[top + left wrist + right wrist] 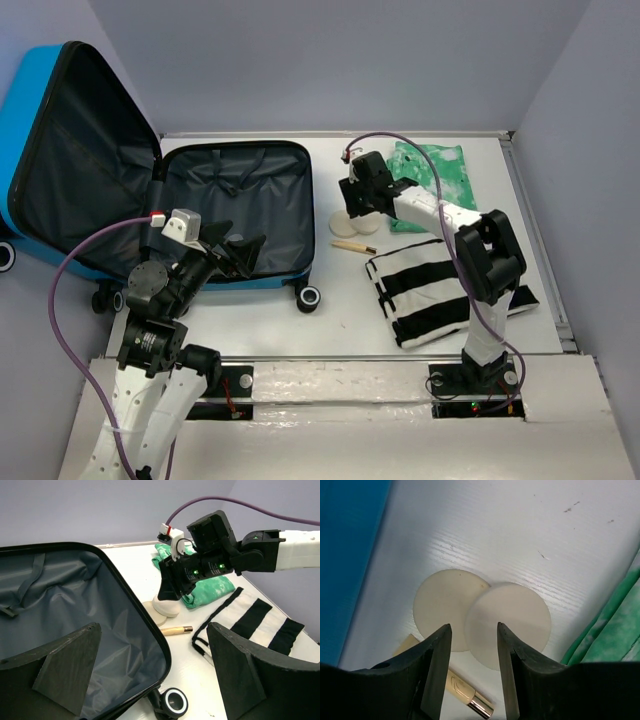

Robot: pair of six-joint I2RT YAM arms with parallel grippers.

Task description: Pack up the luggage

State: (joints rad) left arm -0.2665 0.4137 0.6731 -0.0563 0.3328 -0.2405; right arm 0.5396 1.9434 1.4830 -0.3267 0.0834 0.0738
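Note:
The blue luggage lies open at the left of the table, its black lining bare and its lid standing up at the far left. My left gripper is open and empty over the case's near right corner. My right gripper is open, pointing down just above two cream round pads beside the case; nothing is between its jaws. It also shows in the left wrist view. The case's blue side shows at the left of the right wrist view.
A cream tube with a gold end lies just in front of the pads. A green cloth lies at the back right. A folded black-and-white striped cloth lies at the right front. A case wheel sticks out at the near corner.

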